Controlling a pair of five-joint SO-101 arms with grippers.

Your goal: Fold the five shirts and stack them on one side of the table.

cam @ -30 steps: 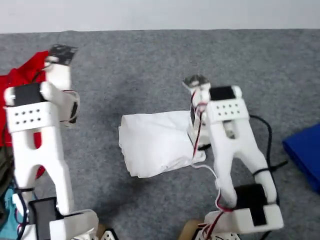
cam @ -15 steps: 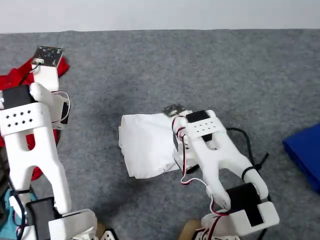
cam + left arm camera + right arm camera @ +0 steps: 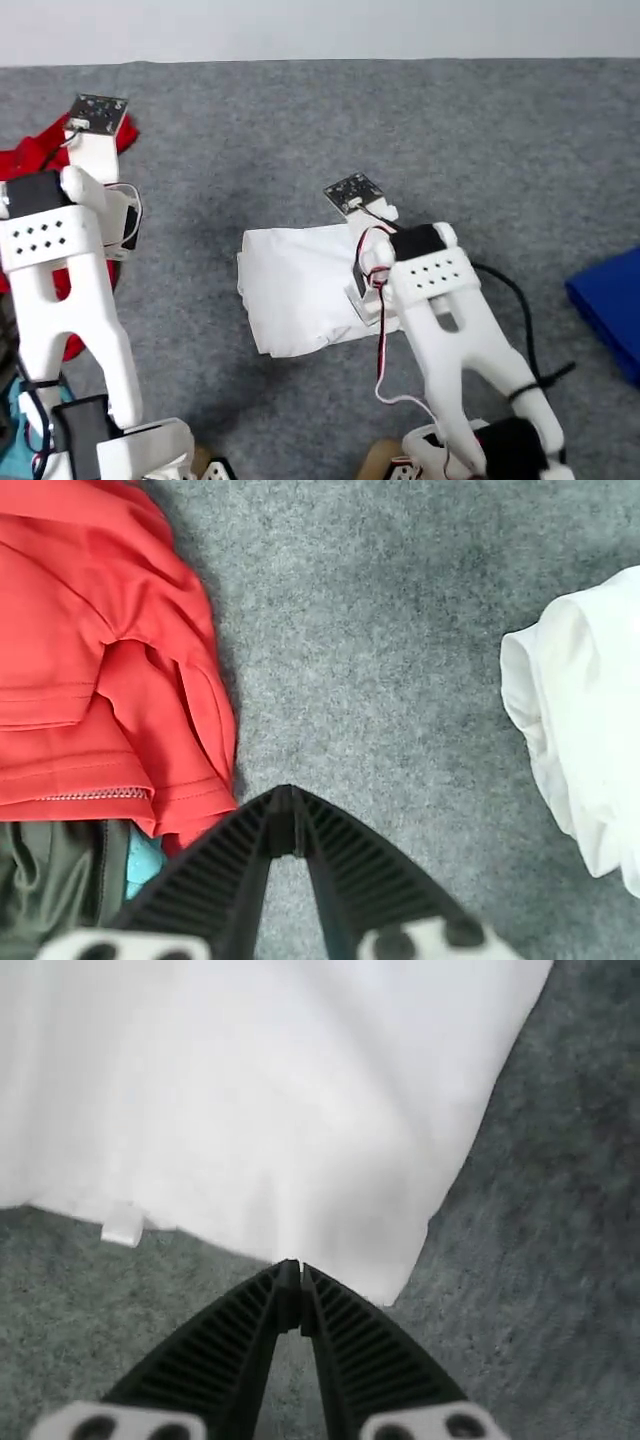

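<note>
The counter has a grey, speckled, felt-like surface under even light, with soft-edged shadows. The same grey nap lies just below the left tool and the right tool. Well beyond both, a plain pale wall meets the counter's far edge.

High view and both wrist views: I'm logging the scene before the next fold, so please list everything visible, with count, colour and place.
white shirt: one, white, partly folded, middle of the table.
red shirt: one, red, crumpled at the table's left edge.
dark green garment: one, dark green, tucked under the red shirt.
teal garment: one, teal, beside the dark green garment.
blue cloth: one, blue, at the table's right edge.
table cover: one, grey, under everything.
left gripper: one, black fingers, shut, over bare cover between the red and white shirts.
right gripper: one, black fingers, shut, at the white shirt's edge.
</note>
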